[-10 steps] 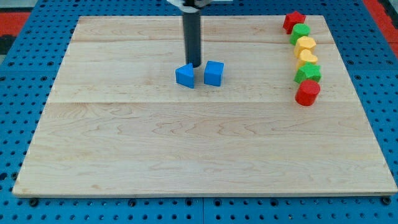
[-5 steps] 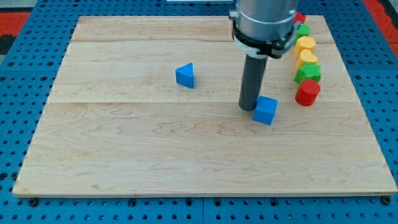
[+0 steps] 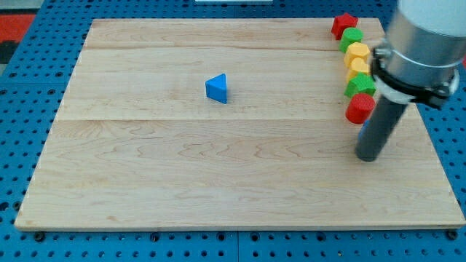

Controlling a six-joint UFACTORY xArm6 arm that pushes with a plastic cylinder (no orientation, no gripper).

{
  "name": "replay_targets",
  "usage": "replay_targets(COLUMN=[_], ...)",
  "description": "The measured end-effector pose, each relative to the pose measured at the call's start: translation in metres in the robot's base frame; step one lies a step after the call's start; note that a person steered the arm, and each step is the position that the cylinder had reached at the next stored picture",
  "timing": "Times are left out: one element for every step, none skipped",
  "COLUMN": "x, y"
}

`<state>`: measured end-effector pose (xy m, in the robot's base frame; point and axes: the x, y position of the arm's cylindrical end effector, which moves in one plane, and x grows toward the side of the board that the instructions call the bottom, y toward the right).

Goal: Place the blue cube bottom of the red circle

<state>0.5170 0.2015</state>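
The red circle (image 3: 360,108) is the lowest block in a column at the view's right edge of the wooden board (image 3: 218,182). My rod comes down from the view's upper right, and my tip (image 3: 368,157) rests on the board just below and slightly right of the red circle. The blue cube is almost wholly hidden behind the rod. Only a thin blue sliver (image 3: 361,132) shows at the rod's left edge, directly under the red circle.
A blue triangle (image 3: 217,88) lies left of the board's middle. Above the red circle the column holds a green block (image 3: 360,85), a yellow heart (image 3: 358,68), a yellow block (image 3: 357,52), a green block (image 3: 352,37) and a red star (image 3: 344,25).
My tip pushed the blue cube from beside the blue triangle rightward and down across the board to just under the red circle. The rod now covers the cube. The triangle stayed put.
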Motion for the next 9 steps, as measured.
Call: replay_targets(x=[0.0,0.0,0.0,0.0,-0.005,-0.009,-0.01,-0.013,-0.013], y=[0.02,0.021,0.02,0.019,0.016,0.015,0.015,0.011,-0.001])
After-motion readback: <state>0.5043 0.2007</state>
